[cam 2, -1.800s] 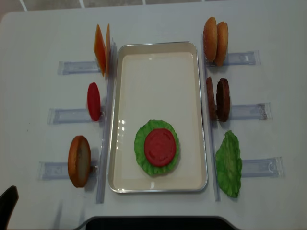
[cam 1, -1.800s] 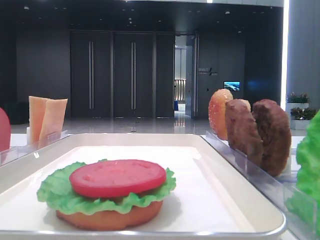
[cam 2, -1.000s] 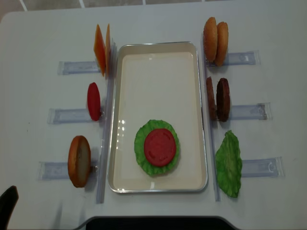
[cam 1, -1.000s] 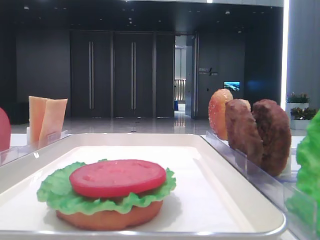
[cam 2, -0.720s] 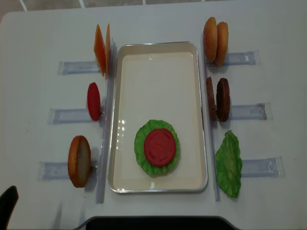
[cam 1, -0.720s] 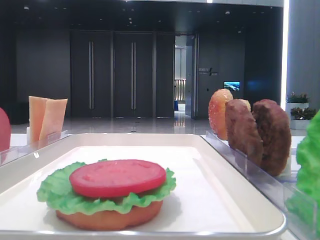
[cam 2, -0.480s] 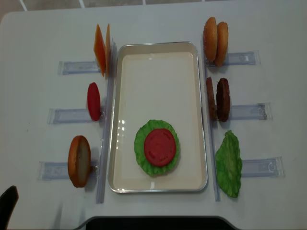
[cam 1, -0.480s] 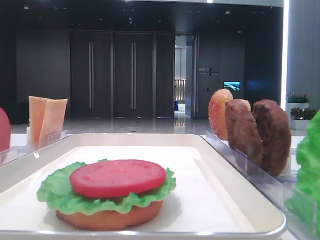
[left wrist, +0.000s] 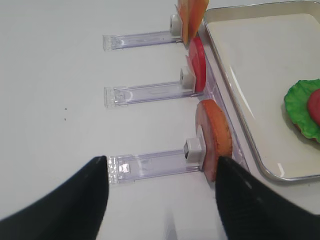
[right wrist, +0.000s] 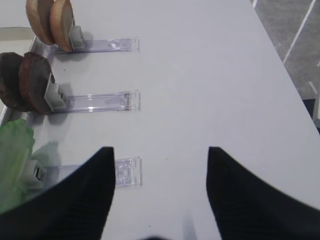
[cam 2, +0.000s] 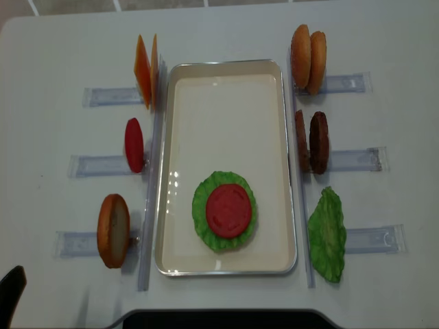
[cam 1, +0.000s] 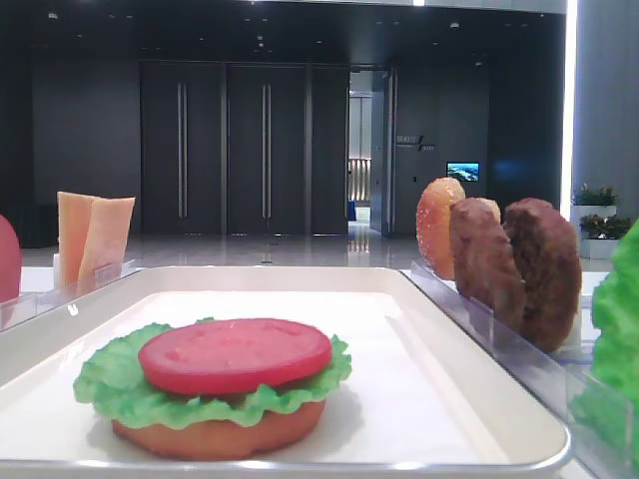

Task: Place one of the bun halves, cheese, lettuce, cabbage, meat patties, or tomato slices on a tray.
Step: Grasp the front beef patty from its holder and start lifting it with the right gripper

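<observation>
The tray (cam 2: 226, 75) lies lengthwise in the middle of the white worktop (cam 2: 55, 48). At its near end sits a stack: a flat bun half (cam 1: 220, 431) at the bottom, a lettuce (cam 2: 200, 205) leaf over it, and a tomato slice (cam 2: 228, 210) on top. The far part of the tray is bare.

Along the tray's left side, clear racks (cam 2: 110, 96) hold food on edge: cheese (cam 2: 145, 70) slices farthest, a second tomato slice (cam 2: 134, 144) in the middle, and a bun half (cam 2: 113, 230) nearest. Along the right side stand two bun halves (cam 2: 308, 58) farthest, the two meat patties (cam 2: 312, 142) touching each other in the middle, and another lettuce leaf (cam 2: 326, 234) nearest.

The right pincer (right wrist: 159, 190) hangs over bare worktop right of the lettuce rack, its jaws apart and gripping nothing. The left pincer (left wrist: 161, 200) hovers short of and to the left of the nearest left rack, near the standing bun half, likewise spread and empty.
</observation>
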